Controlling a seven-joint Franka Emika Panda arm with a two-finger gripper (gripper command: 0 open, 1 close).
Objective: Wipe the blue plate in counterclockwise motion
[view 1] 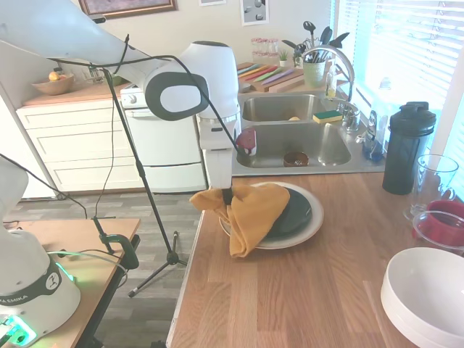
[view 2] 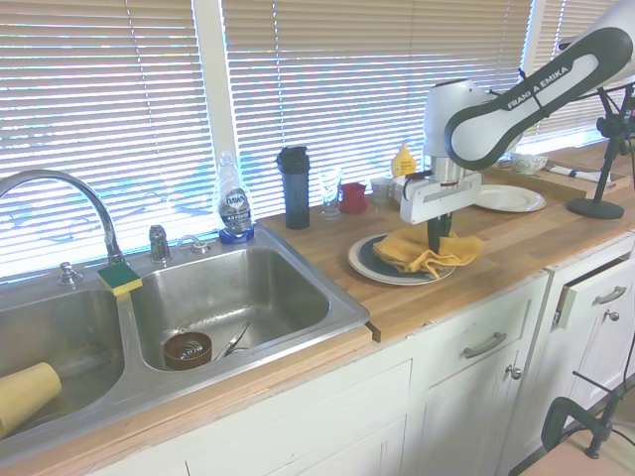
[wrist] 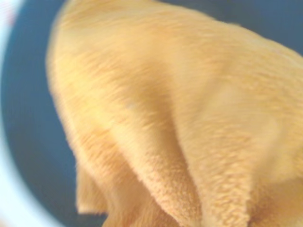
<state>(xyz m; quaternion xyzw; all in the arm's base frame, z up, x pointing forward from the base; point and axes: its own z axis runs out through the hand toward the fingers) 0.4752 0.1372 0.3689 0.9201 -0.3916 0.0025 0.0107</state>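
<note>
Lying flat and round, with no long axis, the blue plate (view 1: 293, 212) nested on the larger cream plate (view 1: 312, 228), on the wooden countertop (view 1: 304, 290) just beside the steel sink (view 1: 290, 141). Gripper (view 1: 228, 196) clamped on a mustard-yellow cloth (view 1: 250, 214), draped over the plate's near edge. Kitchen, blinds behind the sink.

The first exterior view looks from high up along the tabletop (view 1: 304, 290) toward the far sink (view 1: 290, 134), the arm entering from the left. The second exterior view looks from the sink (view 2: 228, 307) end the opposite way, the arm entering from the right. Both share the sink and blue plate (view 1: 293, 212); the wrist view hangs close above it, blurred.
</note>
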